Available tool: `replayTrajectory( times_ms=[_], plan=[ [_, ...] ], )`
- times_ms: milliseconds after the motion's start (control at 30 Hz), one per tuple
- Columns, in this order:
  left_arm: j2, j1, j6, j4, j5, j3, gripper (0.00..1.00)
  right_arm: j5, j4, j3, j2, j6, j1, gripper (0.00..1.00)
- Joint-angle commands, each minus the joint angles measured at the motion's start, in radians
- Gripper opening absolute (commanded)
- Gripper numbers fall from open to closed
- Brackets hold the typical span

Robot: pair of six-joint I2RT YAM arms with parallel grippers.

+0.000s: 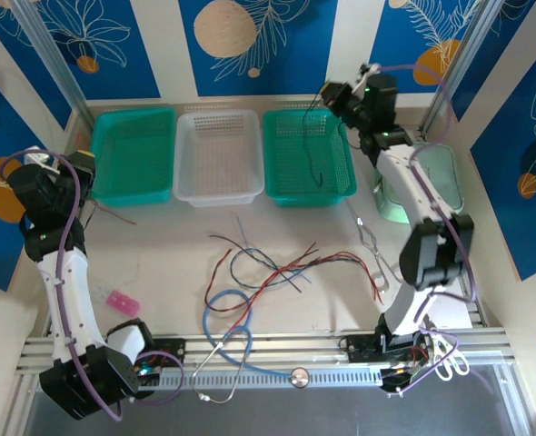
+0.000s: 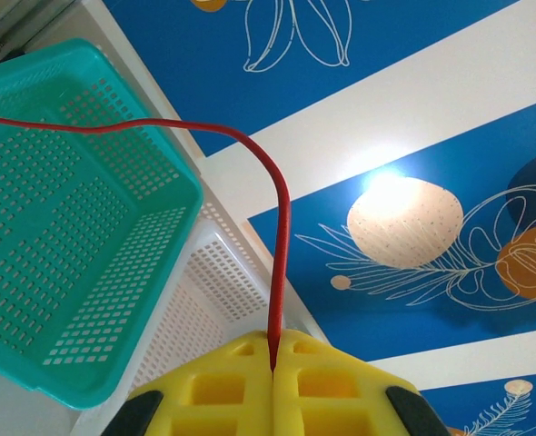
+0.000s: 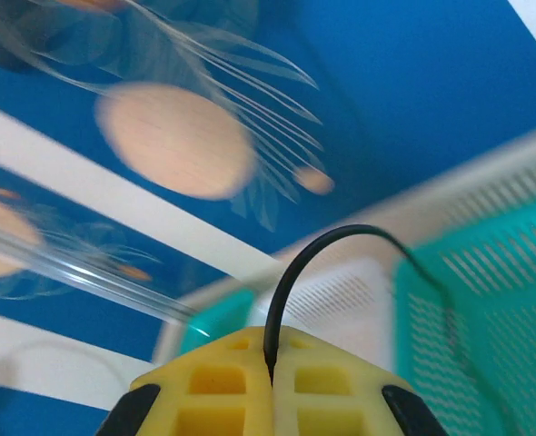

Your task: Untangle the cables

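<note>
Left fingers (image 2: 223,391) together, clamped on a thin red wire (image 2: 282,227). Its free length arcs away across the left teal perforated plastic basket (image 2: 59,254). Right fingers (image 3: 223,391) pinched on a thin black wire (image 3: 322,238), which hangs down into the right teal perforated plastic basket (image 1: 286,150), so the drop looks lined up. Loose tangle of red, black and blue-grey wires (image 1: 268,265) lies on the bench (image 1: 168,245) between both arms, long axis left-right. Wrist views confirm the clamps; top view places the tangle.

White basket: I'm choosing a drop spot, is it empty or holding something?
Empty: the white basket shows a bare mesh floor from above.
</note>
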Motion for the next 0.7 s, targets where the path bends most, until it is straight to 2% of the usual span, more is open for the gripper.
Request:
replayTrajectory(
  times_ms=[0,67,233,400,433,533,667],
  plan=[
    [-0.033,-0.011,0.006,0.006,0.017,-0.019,0.00,-0.028,-0.049,-0.062,0.093,0.045,0.008,0.00],
    [-0.039,-0.014,0.006,-0.003,0.019,-0.024,0.00,-0.031,0.006,-0.103,0.147,0.041,0.017,0.00],
    [-0.060,-0.025,0.015,-0.038,0.018,-0.029,0.00,0.073,-0.287,0.032,0.278,0.009,0.055,0.00],
    [-0.062,-0.031,0.019,-0.055,0.013,-0.014,0.00,0.102,-0.388,0.091,0.334,-0.013,0.076,0.00],
    [-0.061,-0.033,0.025,-0.065,0.009,-0.003,0.00,0.112,-0.389,0.091,0.330,-0.021,0.078,0.06],
    [-0.057,-0.036,0.042,-0.109,-0.003,0.041,0.00,0.126,-0.405,0.101,0.313,-0.043,0.077,0.37],
    [-0.057,-0.050,0.088,-0.174,-0.019,0.117,0.00,0.131,-0.483,0.149,0.286,-0.074,0.061,0.67]
  ],
)
